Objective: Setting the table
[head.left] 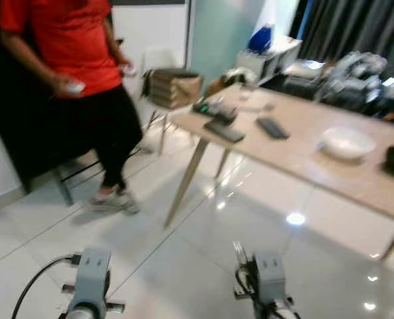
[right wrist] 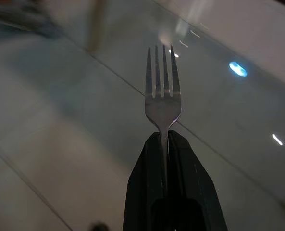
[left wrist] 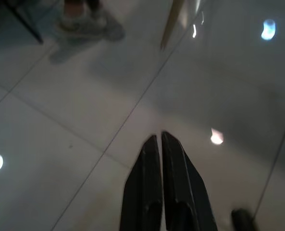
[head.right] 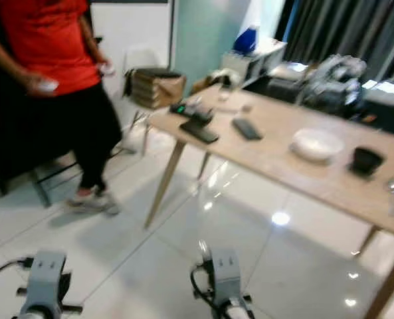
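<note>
While the tabletop [head.right: 276,156] w/ white bowl [head.right: 315,143] lies well ahead, the right gripper [right wrist: 164,137] clamps the fork [right wrist: 162,91] by its handle, tines out, prob. for carrying; left gripper [left wrist: 160,139] is closed, empty.

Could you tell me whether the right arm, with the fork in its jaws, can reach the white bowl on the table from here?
Probably not yet. The right gripper holds the fork low over the floor, and the white bowl sits well ahead on the table.

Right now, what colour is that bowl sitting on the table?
White. The bowl on the wooden table shows best in the right eye view.
</note>
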Tool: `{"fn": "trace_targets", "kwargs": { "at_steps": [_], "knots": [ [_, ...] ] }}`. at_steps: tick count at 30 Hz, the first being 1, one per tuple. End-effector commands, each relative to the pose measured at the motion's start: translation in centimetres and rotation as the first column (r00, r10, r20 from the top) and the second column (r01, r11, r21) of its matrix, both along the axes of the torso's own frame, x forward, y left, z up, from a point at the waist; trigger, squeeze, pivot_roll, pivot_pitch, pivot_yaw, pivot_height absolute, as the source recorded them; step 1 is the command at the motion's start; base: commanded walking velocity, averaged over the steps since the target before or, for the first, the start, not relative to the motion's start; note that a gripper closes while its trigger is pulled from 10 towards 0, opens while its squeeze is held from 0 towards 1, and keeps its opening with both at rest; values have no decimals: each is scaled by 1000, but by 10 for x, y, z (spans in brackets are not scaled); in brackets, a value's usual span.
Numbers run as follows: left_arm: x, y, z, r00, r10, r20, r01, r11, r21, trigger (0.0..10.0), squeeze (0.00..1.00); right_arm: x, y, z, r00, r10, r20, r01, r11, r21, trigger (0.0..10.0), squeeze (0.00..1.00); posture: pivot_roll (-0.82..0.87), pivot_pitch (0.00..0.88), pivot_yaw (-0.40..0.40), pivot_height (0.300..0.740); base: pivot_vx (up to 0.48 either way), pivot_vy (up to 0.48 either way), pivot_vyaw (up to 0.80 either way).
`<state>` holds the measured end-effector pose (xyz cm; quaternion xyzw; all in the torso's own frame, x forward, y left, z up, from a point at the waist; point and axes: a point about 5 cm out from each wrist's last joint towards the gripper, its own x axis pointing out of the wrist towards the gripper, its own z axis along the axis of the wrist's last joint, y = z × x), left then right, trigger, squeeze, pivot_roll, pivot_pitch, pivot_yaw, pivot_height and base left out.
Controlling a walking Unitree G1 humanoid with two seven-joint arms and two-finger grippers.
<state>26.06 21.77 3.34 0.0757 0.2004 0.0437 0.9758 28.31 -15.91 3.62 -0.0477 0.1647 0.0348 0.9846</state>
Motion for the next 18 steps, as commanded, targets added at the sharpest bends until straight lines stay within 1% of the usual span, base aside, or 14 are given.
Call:
{"fn": "trace_targets", "kwargs": {
  "at_steps": [1,2,3,4,7,8,9,12,17,18],
  "knots": [
    [-16,10,-23,996,17,-93,-16,1000,11,10000,0,-17,-2,-25,996,7,-88,-9,1000,-19,10000,0,43,119,10,740,0,0,-800],
    [-16,10,-23,996,17,-93,-16,1000,11,10000,0,-17,-2,-25,996,7,-88,-9,1000,-19,10000,0,43,119,10,740,0,0,-800],
    [-25,14,-33,990,14,-141,-11,1000,24,10000,0,-23,-5,-34,993,3,-115,-6,1000,-26,10000,0,41,119,9,740,0,0,-800],
    [-30,16,-39,986,13,-166,-8,999,33,10000,0,-27,-6,-38,992,1,-128,-5,1000,-28,10000,0,40,118,9,740,0,0,-800],
    [-41,18,-52,977,10,-215,0,999,47,10000,0,-33,-9,-47,988,-3,-152,-2,999,-34,10000,0,39,115,10,740,0,0,-800],
    [-41,18,-52,977,10,-215,0,999,47,10000,0,-33,-9,-47,988,-3,-152,-2,999,-34,10000,0,39,115,10,740,0,0,-800],
    [-47,18,-59,970,9,-243,6,998,60,10000,0,-36,-11,-50,987,-7,-162,1,999,-38,10000,0,39,115,10,740,0,0,-800],
    [-51,16,-63,968,5,-251,10,998,58,10000,0,-37,-12,-53,986,-11,-168,5,999,-38,10000,0,39,111,8,740,0,0,0],
    [-49,16,-65,973,14,-232,2,998,70,10000,0,-35,-12,-54,987,-8,-160,1,999,-39,10000,0,41,106,6,740,0,0,0],
    [-48,17,-65,974,22,-224,-5,997,73,10000,0,-34,-11,-54,989,-3,-151,-3,999,-36,10000,0,42,102,6,740,401,0,0]
  ]
}}
